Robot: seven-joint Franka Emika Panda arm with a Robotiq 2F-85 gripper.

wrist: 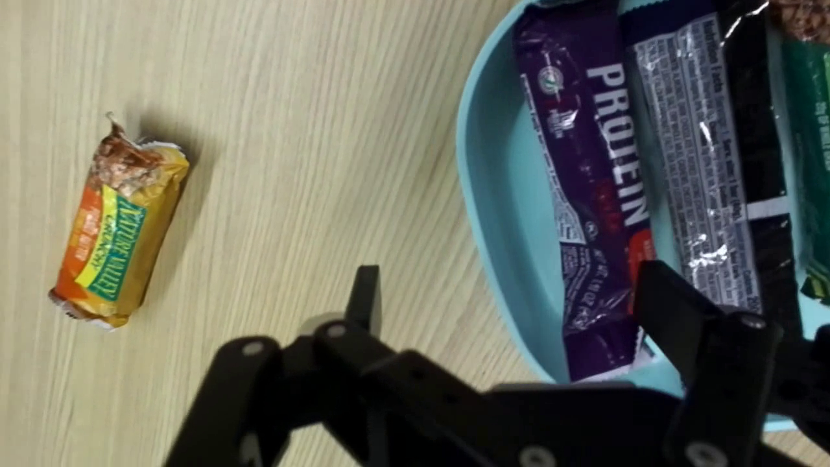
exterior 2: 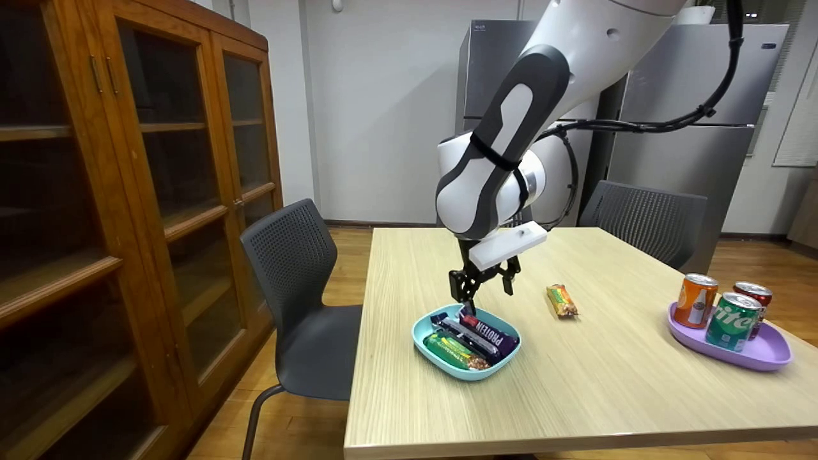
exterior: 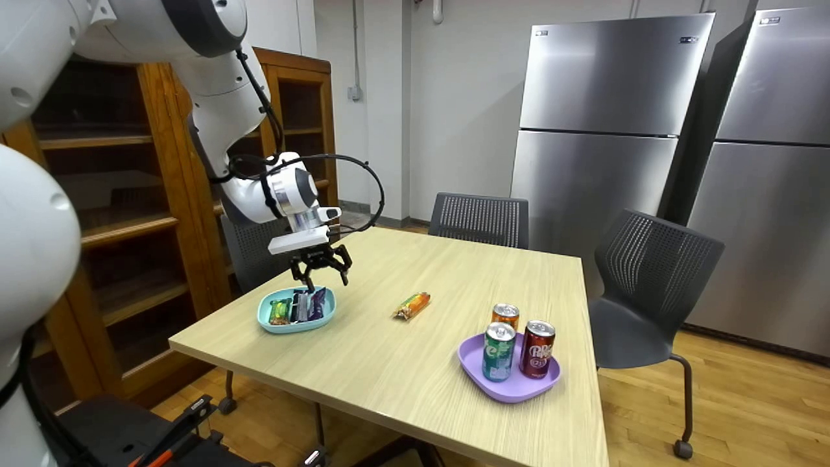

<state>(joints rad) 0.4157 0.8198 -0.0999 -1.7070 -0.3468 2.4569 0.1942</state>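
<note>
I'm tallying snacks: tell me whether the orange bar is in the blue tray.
No, in the wrist view the orange bar lies on the table, apart from the blue tray.

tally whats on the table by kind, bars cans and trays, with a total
Snack bars: 4 (purple protein bar, silver-and-black bar, green bar, Nature Valley Crunchy bar)
Drink cans: 3 (orange can, green can, Dr Pepper can)
Trays: 2 (turquoise tray, purple tray)
Total: 9

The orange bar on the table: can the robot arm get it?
Probably yes: the jaws stand open and empty, and nothing stands between the blue tray partly below them and the orange bar.
</note>
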